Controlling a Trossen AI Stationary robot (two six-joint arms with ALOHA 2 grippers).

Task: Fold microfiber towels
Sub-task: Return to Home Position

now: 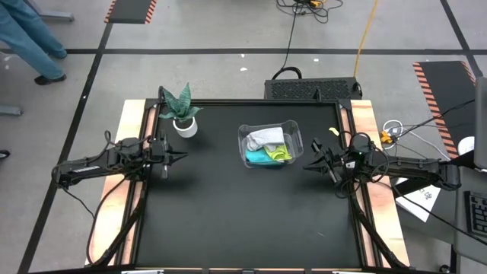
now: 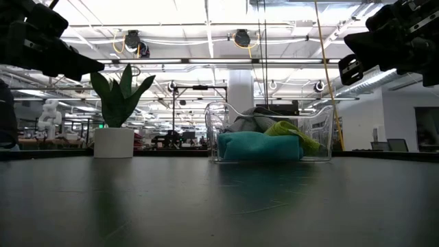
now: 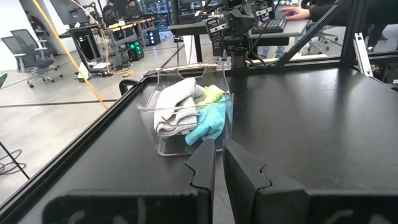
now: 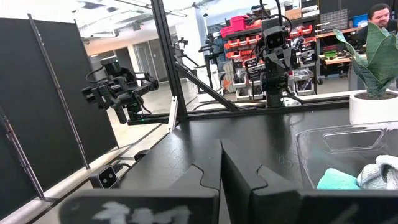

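Three microfiber towels lie bunched in a clear plastic bin (image 1: 270,144) on the black table: a light grey towel (image 1: 265,138) on top toward the far side, a teal towel (image 2: 259,146) and a yellow-green towel (image 2: 291,132) beside it. My left gripper (image 1: 183,156) hovers shut above the table's left part, pointing at the bin, with nothing in it. My right gripper (image 1: 307,165) hovers shut right of the bin, also holding nothing. In the left wrist view the towels (image 3: 186,109) sit beyond my shut fingertips (image 3: 218,149).
A potted plant (image 1: 183,114) in a white pot stands at the table's far left, close to my left gripper. Bare black tabletop (image 1: 243,221) spreads across the near half. A person's legs (image 1: 30,38) show on the floor beyond the far left corner.
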